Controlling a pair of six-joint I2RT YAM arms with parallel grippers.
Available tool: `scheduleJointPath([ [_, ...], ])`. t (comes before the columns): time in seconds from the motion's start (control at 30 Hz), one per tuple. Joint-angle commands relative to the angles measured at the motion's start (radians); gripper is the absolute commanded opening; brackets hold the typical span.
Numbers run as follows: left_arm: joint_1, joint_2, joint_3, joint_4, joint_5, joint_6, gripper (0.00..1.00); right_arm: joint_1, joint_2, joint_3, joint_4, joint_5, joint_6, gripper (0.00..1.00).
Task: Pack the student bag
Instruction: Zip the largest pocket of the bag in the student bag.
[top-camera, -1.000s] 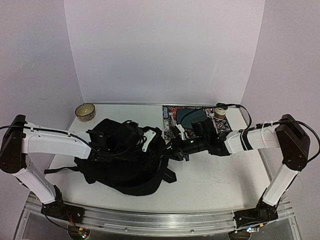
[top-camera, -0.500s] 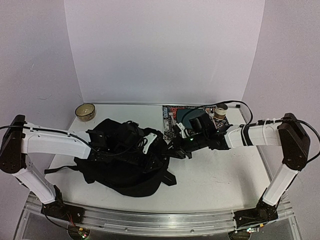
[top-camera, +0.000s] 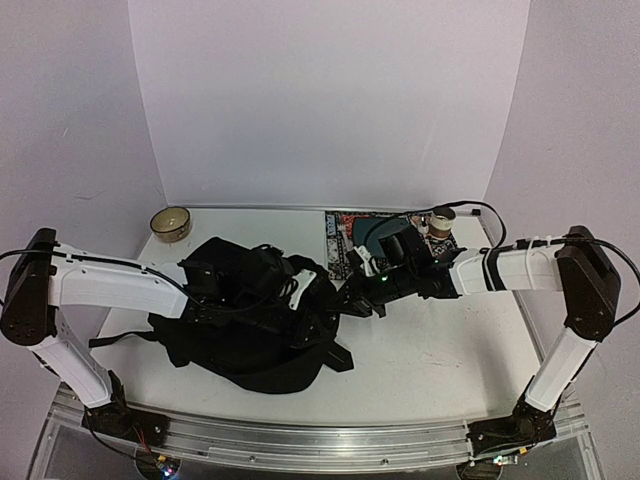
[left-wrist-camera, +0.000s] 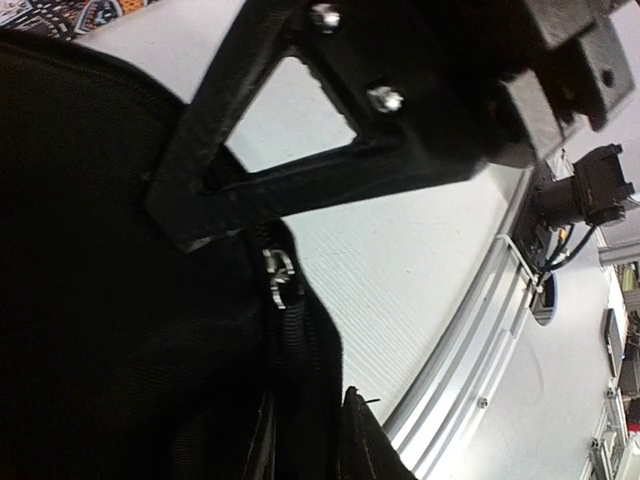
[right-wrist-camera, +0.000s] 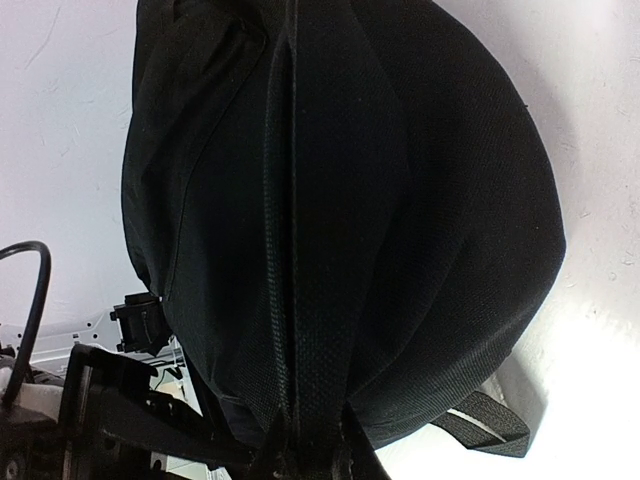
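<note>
The student bag (top-camera: 245, 325), a soft black backpack, lies on the left half of the table. My left gripper (top-camera: 303, 282) rests on the bag's right end. In the left wrist view its fingertips (left-wrist-camera: 362, 425) stand a little apart, with a band of the bag's fabric between them. A metal zipper pull (left-wrist-camera: 280, 275) hangs free just ahead of them. My right gripper (top-camera: 345, 298) meets the bag's right edge from the other side. The right wrist view shows this gripper (right-wrist-camera: 310, 455) pinched on a black webbing strip (right-wrist-camera: 335, 250) that runs over the bag (right-wrist-camera: 450, 200).
A small tan bowl (top-camera: 171, 223) stands at the back left. A patterned book (top-camera: 342, 235), a teal item (top-camera: 385, 232) and a small cup (top-camera: 441, 222) lie at the back right, behind my right arm. The bare white table (top-camera: 440, 350) shows at the front right.
My left gripper's jaws have parted and slid slightly right along the bag. My right gripper has closed tighter on the webbing and shifted a little toward the back.
</note>
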Motion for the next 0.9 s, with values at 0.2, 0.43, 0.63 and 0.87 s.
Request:
scheduleJointPath([
  [0.2, 0.006, -0.057, 0.031, -0.019, -0.073, -0.032, 0.27, -0.005, -0.043, 0.043, 0.015, -0.011, -0.017, 0.11],
  [0.43, 0.048, -0.088, -0.008, 0.034, -0.025, -0.111, 0.27, -0.005, -0.042, 0.044, 0.015, -0.013, -0.014, 0.11],
  [0.63, 0.057, -0.061, -0.017, 0.056, 0.05, -0.126, 0.23, -0.005, -0.04, 0.044, 0.017, -0.013, -0.011, 0.11],
  [0.87, 0.043, 0.005, 0.0, 0.072, 0.113, -0.129, 0.24, -0.005, -0.04, 0.044, 0.017, -0.014, -0.009, 0.11],
])
